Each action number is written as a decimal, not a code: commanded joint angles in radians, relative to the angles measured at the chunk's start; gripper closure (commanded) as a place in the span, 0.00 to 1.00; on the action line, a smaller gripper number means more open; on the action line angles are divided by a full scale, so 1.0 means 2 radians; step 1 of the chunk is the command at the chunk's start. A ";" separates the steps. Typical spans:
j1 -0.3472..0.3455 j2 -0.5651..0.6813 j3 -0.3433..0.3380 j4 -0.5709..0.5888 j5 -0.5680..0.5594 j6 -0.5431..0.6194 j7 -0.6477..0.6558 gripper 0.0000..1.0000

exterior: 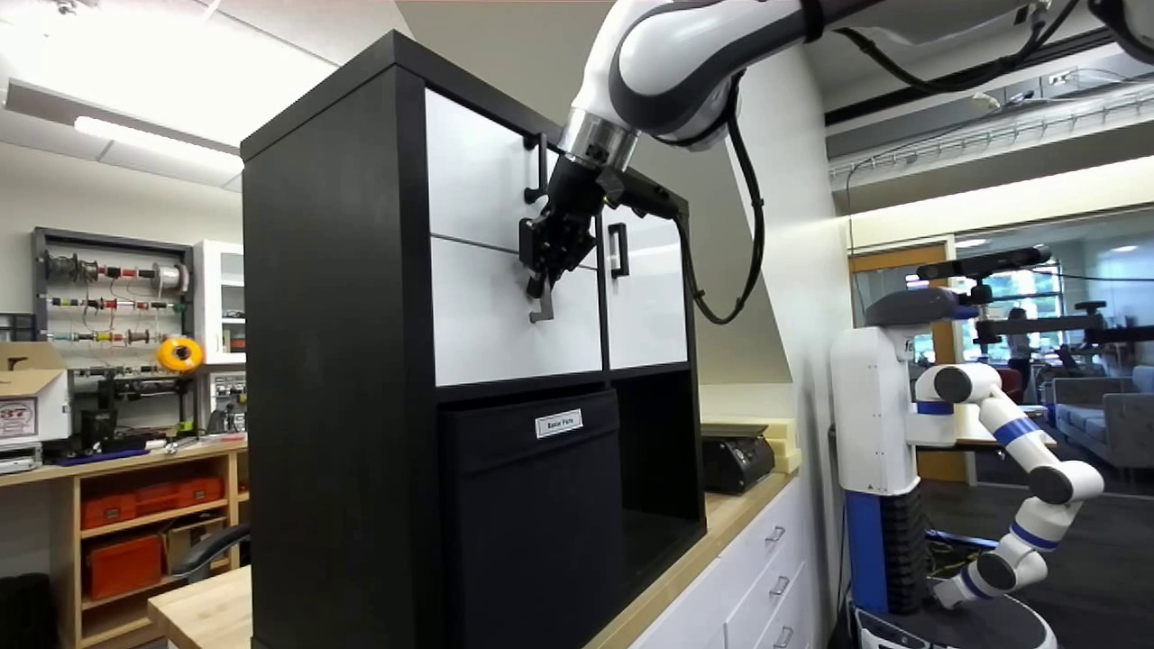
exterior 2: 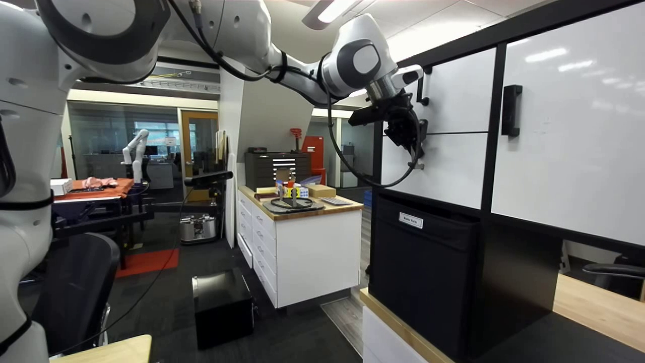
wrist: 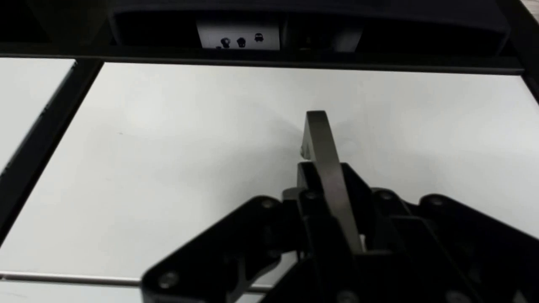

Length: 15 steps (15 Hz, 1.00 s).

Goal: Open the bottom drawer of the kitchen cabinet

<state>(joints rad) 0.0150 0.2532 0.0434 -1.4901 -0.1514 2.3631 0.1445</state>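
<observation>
Because the gray-silver metal bar handle point(wrist: 321, 130) stands up and down on the white, flat, squarish bottom drawer point(exterior: 487, 320), the coming pull should likely go straight out from its front. This drawer sits in the tall, boxy, black kitchen cabinet point(exterior: 325, 361), just under a white drawer front point(exterior: 478, 167) with a black handle point(exterior: 543, 165), and it looks closed. Its front lies just past the tips of the black 2-finger claw point(wrist: 328, 170), which slants down. The claw's fingers point(wrist: 307, 174) look clamped on the bar, 1 on each side, with no clear gap. The bar's low end pokes out below them.
</observation>
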 commanded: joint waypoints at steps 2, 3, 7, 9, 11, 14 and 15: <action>0.003 -0.015 -0.006 -0.016 0.020 0.011 -0.017 0.94; 0.004 -0.020 -0.007 -0.024 0.019 0.013 -0.016 0.94; 0.001 -0.050 -0.007 -0.072 0.025 0.026 -0.016 0.94; 0.000 -0.070 -0.008 -0.104 0.027 0.040 -0.015 0.94; 0.001 -0.095 -0.008 -0.143 0.027 0.056 -0.013 0.94; 0.001 -0.135 -0.008 -0.203 0.026 0.081 -0.011 0.94; 0.000 -0.150 -0.008 -0.225 0.027 0.089 -0.011 0.94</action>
<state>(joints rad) 0.0134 0.0765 0.0355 -1.7468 -0.1240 2.4850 0.1320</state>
